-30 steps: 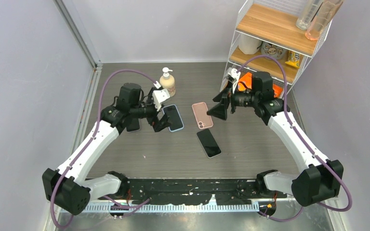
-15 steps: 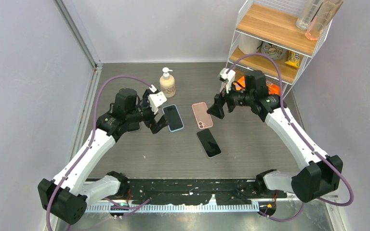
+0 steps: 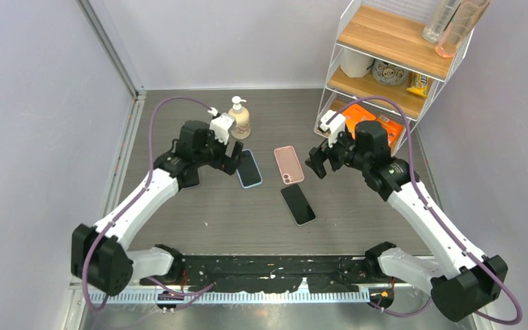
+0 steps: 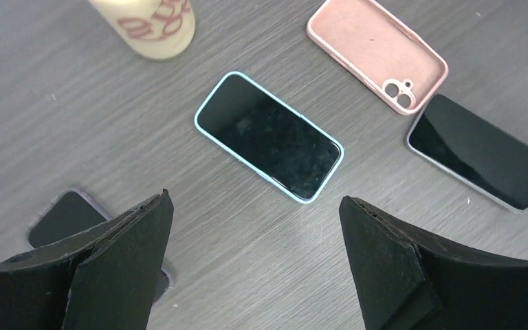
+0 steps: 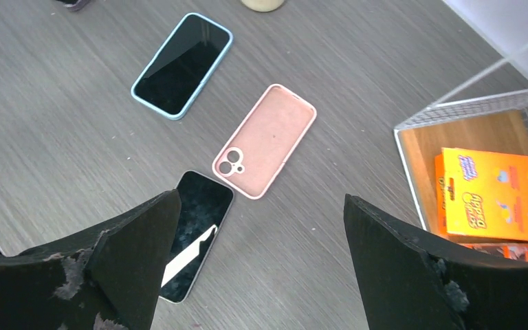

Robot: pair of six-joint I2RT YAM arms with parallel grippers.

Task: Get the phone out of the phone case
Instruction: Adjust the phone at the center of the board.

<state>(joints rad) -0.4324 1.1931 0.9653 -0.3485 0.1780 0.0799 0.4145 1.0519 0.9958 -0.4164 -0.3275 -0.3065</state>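
A phone in a light blue case (image 3: 249,168) (image 4: 268,136) (image 5: 182,64) lies screen up on the dark wooden table. To its right lie an empty pink case (image 3: 288,164) (image 4: 377,51) (image 5: 265,139) and a bare black phone (image 3: 298,203) (image 4: 478,151) (image 5: 192,230). My left gripper (image 3: 232,157) (image 4: 254,206) hangs open just left of the blue-cased phone, holding nothing. Just right of the pink case my right gripper (image 3: 320,165) (image 5: 261,199) is also open and empty, slanting toward the table.
A lotion bottle (image 3: 239,118) (image 4: 155,24) stands behind the blue-cased phone. Another dark phone (image 3: 190,179) (image 4: 65,216) lies partly under my left arm. A wire shelf rack (image 3: 385,62) with an orange box (image 5: 498,196) on its lowest level stands at the back right.
The left gripper has shifted back and tipped down over the table. The right gripper has come nearer and tipped down. The phones and the case have not moved.
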